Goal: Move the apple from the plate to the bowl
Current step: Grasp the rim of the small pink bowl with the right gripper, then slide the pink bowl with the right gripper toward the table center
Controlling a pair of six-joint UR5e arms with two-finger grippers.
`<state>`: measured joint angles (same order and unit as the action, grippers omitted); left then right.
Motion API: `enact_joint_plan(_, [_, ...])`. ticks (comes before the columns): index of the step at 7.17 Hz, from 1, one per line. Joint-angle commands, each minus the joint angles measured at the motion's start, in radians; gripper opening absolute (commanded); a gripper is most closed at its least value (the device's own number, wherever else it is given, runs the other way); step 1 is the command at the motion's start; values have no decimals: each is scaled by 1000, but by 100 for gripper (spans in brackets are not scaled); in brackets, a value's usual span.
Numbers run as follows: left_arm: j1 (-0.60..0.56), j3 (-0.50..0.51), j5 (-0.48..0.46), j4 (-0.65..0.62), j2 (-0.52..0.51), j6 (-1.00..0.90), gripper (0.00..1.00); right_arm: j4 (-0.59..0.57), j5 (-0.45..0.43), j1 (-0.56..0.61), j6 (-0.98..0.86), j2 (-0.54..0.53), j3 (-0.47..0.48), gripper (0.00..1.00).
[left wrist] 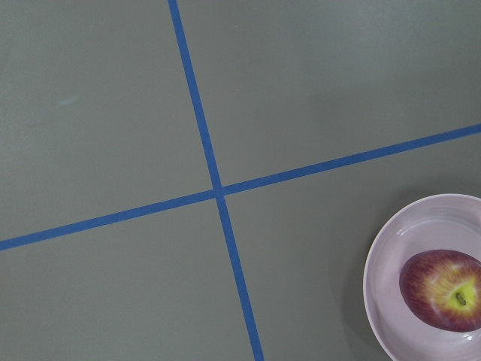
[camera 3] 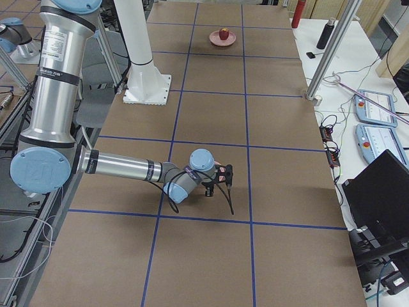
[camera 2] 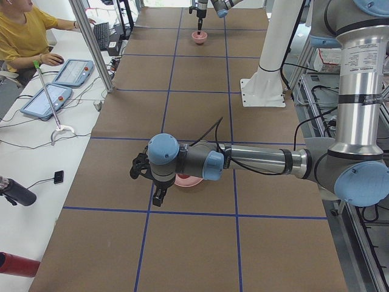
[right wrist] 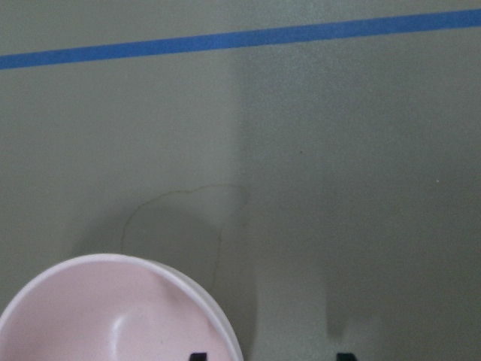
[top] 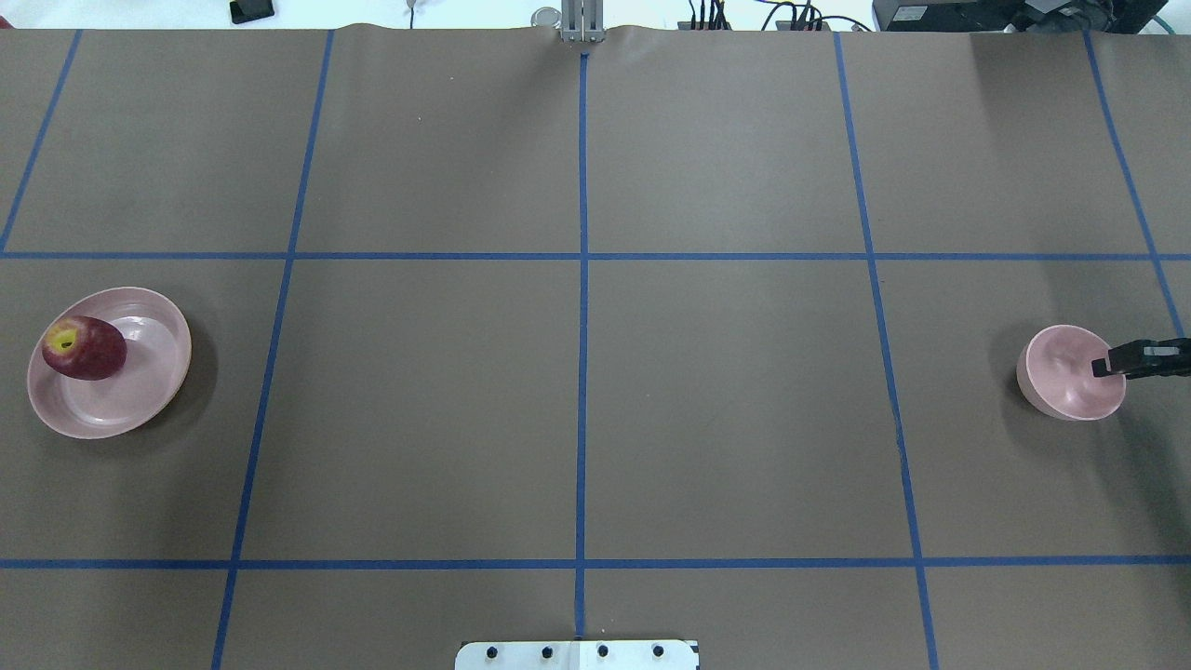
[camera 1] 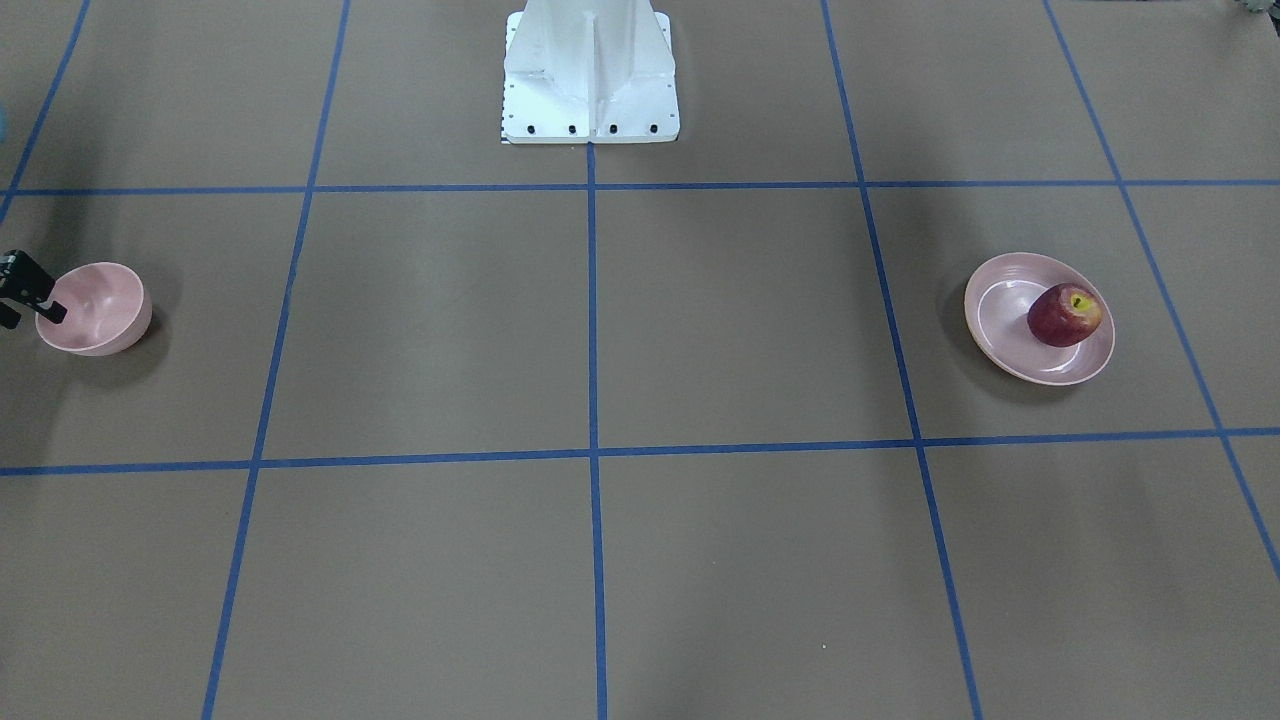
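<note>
Apple [top: 84, 348] sits on the plate [top: 140, 395], left end of the counter [top: 726, 419]. Bowl [top: 1061, 377] is at the right end, well apart. My right claw [top: 1104, 365] is partly open and closing, holding nothing, with its tips straddling the bowl's right rim. Left claw [camera 2: 159, 198] is by the plate; it's wide open.

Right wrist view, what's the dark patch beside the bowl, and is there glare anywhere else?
Right wrist view: a broad soft shadow lies on the table right of the bowl; the picture is slightly soft. Overhead view: a pale sheen on the plate beside the apple, no harsh glare. Front-facing view: sharp, with soft shadows beside both dishes.
</note>
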<state>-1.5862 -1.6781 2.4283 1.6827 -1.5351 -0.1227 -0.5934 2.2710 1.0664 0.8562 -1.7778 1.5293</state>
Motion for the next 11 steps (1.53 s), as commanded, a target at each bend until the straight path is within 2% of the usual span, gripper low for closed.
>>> enact_joint_plan(1, [0, 1, 0, 15, 6, 2, 98, -6, 13, -14, 9, 3, 43, 0])
enact_joint_plan(2, [0, 1, 0, 17, 9, 2, 98, -29, 36, -14, 9, 5, 75, 0])
enact_joint_plan(3, [0, 1, 0, 17, 9, 2, 98, -119, 53, -14, 10, 8, 156, 0])
enact_joint_plan(4, [0, 1, 0, 17, 10, 2, 98, -247, 54, -13, 65, 67, 237, 0])
enact_joint_plan(6, [0, 3, 0, 17, 9, 3, 98, -353, 33, -95, 252, 243, 269, 0])
enact_joint_plan(7, [0, 3, 2, 17, 10, 3, 98, -420, -52, -174, 367, 358, 270, 0])
enact_joint_plan(9, [2, 3, 2, 15, 9, 3, 98, -639, -256, -383, 515, 589, 259, 0])
enact_joint_plan(10, [2, 3, 2, 15, 10, 3, 98, -732, -419, -496, 588, 718, 199, 0])
enact_joint_plan(11, [3, 5, 2, 15, 10, 3, 98, -753, -454, -538, 634, 821, 110, 0])
